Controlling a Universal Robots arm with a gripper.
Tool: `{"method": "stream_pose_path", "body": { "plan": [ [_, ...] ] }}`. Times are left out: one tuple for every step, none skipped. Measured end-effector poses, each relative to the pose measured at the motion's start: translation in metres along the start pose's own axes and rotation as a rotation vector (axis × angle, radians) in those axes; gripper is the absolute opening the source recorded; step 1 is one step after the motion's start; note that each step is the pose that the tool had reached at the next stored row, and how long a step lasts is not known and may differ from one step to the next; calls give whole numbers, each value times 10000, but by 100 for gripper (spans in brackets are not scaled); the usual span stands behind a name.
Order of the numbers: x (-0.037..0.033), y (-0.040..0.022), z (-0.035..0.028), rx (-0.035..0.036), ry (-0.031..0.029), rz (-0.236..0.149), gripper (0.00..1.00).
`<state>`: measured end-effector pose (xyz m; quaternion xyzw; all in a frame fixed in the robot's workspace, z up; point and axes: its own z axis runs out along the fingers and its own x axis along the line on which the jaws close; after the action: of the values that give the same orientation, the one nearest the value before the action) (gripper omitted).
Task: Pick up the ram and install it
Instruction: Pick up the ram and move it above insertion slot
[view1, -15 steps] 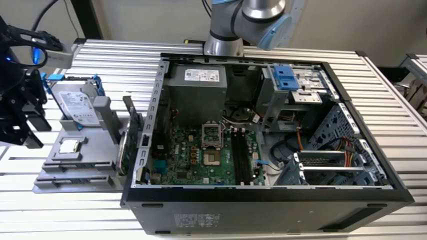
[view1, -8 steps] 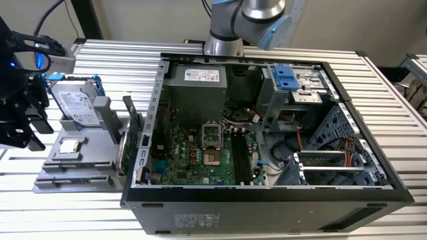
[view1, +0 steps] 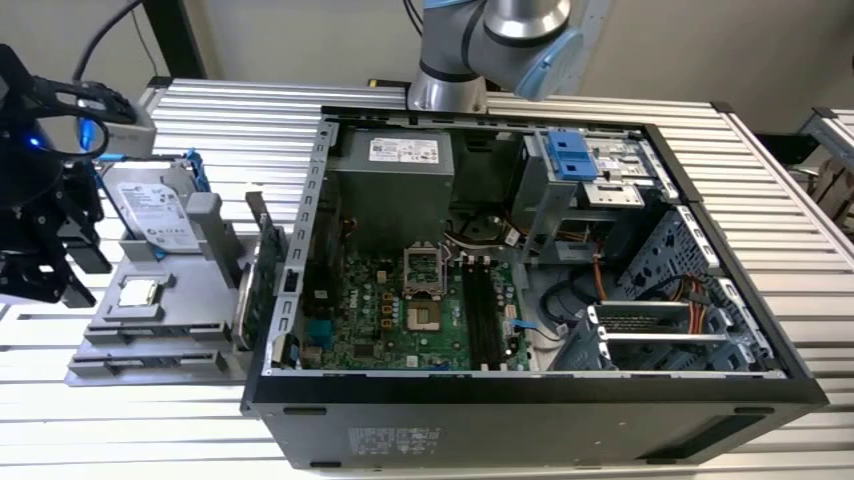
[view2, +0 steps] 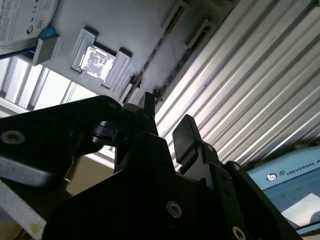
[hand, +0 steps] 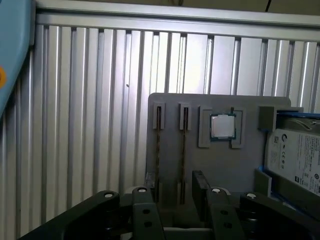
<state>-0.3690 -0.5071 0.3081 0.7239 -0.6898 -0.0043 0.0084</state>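
- Ram (hand: 184, 142): slim green circuit-board stick, standing on edge in a narrow slot of the flat grey holder tray (hand: 170, 107). A second stick of the same kind (hand: 159, 142) stands in the slot just beside it.
- Handling, as judged: light, stiff, thin and brittle. Only the upper edge stands proud, so the two flat faces near that edge look the fit place for a grip, square on and without twisting.
- Hand (hand: 170, 182): black, two-fingered, released and holding nothing. It hovers over the tray's slotted end, near both sticks; contact cannot be made out.
- Tray also carries a small square metal-topped processor chip (hand: 221, 126) and a silver hard drive with blue rails (hand: 295, 155).
- Worktop (hand: 90, 100): ribbed aluminium slats, hard and bare around the tray.
- Open black computer case (view1: 534, 400): lies beside the tray, green motherboard (view1: 387, 320) exposed, long black memory slots (view1: 481, 310) unfilled.
- Room: pale wall behind the worktop.
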Motion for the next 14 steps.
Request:
{"method": "stream_pose_path", "body": {
  "plan": [
    [0, 0, 11, 0, 1, 0, 100],
    [0, -1, 22, 0, 2, 0, 100],
    [0, -1, 32, 0, 3, 0, 100],
    [0, -1, 43, 0, 4, 0, 100],
    [0, -1, 54, 0, 4, 0, 100],
    [0, -1, 65, 0, 5, 0, 100],
    [0, -2, 76, -1, 7, 0, 100],
    [0, -2, 88, 0, 8, 0, 100],
    [-1, -2, 99, 0, 9, 0, 100],
    [0, -2, 110, -1, 11, -1, 100],
    [-1, -2, 122, 0, 11, 0, 100],
    [-1, -3, 134, 0, 12, 0, 100],
    [-1, -3, 145, -1, 13, 0, 100],
    [-1, -3, 154, 0, 12, 0, 100]
  ]
}}
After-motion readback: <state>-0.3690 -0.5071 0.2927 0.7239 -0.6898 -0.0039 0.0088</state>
